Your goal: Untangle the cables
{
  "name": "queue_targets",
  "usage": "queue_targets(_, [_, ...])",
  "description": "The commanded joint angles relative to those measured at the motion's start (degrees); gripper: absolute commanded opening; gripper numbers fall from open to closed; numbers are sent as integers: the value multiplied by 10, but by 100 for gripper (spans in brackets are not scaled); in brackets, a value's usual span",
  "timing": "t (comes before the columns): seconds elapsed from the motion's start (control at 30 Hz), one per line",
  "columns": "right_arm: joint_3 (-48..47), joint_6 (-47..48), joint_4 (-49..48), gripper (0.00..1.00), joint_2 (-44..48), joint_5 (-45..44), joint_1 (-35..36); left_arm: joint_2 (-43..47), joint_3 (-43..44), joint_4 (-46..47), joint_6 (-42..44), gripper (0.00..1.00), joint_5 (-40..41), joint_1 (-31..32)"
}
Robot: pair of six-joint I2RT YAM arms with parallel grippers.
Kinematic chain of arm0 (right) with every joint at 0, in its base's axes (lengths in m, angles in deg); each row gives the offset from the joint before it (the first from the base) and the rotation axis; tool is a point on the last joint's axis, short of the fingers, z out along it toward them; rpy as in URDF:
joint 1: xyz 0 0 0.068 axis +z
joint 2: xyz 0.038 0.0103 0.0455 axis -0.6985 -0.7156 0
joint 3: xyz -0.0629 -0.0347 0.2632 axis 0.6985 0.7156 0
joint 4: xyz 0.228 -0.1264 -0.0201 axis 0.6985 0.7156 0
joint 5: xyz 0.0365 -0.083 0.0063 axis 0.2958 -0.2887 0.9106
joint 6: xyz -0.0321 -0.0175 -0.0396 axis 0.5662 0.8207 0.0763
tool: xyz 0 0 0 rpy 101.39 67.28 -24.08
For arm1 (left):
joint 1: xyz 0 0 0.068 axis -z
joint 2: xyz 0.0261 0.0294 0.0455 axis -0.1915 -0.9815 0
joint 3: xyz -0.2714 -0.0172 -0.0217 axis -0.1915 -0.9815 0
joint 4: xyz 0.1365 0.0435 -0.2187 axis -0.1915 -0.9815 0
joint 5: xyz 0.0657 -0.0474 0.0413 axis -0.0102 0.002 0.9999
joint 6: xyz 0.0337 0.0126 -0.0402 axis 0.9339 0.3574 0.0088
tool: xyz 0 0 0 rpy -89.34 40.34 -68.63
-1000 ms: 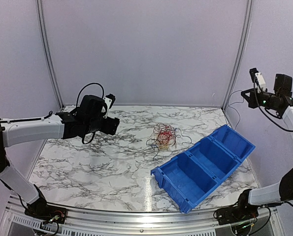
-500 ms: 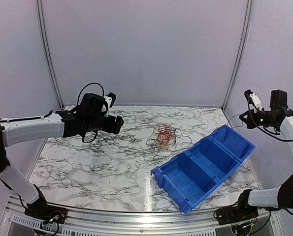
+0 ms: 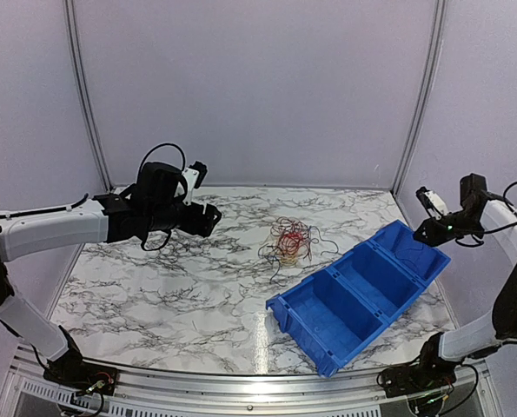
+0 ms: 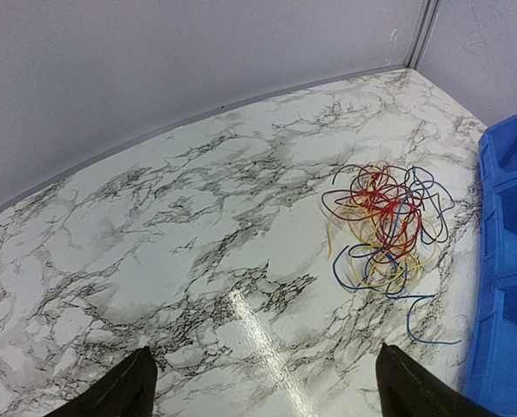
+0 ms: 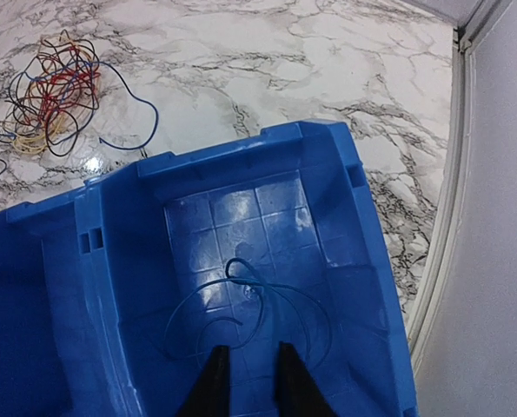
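Right arm has come down from high on the right side, and its right hand (image 5: 251, 369) now hangs just over the far right compartment of the blue bin (image 3: 297, 326). The left arm has hardly moved. The fingers of the right hand stand a little apart with nothing visible between them, so I judge it released. The left hand (image 4: 267, 365) is spread wide and empty, above the bench (image 3: 154, 278), left of the tangle.

The task looks only begun. One thin dark blue wire (image 5: 241, 295) lies alone in a loose loop on the floor of that far right compartment. The other two compartments look empty, as far as they show. The rest of the cables (image 3: 290, 241), red, orange, black and blue, are still in one knotted bundle on the bench, just beside the far left wall of the bin, so nearly all the separating is left to do.
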Motion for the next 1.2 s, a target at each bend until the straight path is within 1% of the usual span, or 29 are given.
queue_targets(0.0, [-13, 4, 16, 39, -19, -4, -1, 8, -3, 8, 6, 90, -37, 0])
queue_targets(0.07, [-39, -3, 16, 45, -16, 8, 5, 9, -10, 19, 9, 90, -44, 0])
queue_targets(0.13, [-67, -15, 6, 47, -17, 16, 14, 9, -13, 24, 12, 90, -51, 0])
queue_targets(0.23, [-101, -26, -7, 48, -33, 4, 49, 2, -10, 24, 24, 90, -70, 0])
queue_targets(0.37, [-117, -37, -44, 47, -65, -22, 105, -4, -11, 24, 31, 90, -89, -1])
queue_targets(0.47, [-134, -51, -64, 45, -95, -9, 139, -9, -8, 24, 28, 89, -99, 0])
queue_targets(0.53, [-148, -61, -79, 43, -116, -4, 164, -11, -2, 24, 22, 88, -123, 2])
queue_targets(0.63, [-175, -63, -90, 41, -149, -6, 217, -12, 0, 24, -21, 87, -136, 2])
queue_targets(0.73, [-201, -68, -105, 36, -181, -10, 252, -6, -7, 42, -59, 85, -150, 3])
queue_targets(0.83, [-236, -69, -109, 31, -234, -6, 281, 15, -37, 70, -91, 81, -163, 6])
queue_targets(0.97, [-295, -41, -98, 29, -307, -13, 318, 54, -86, 117, -125, 78, -177, 17])
queue_targets(1.1, [-344, 31, -81, 31, -359, -62, 360, 83, -107, 108, -129, 76, -194, 31])
queue_targets(1.17, [-348, 66, -86, 31, -373, -100, 380, 96, -116, 100, -130, 76, -192, 33])
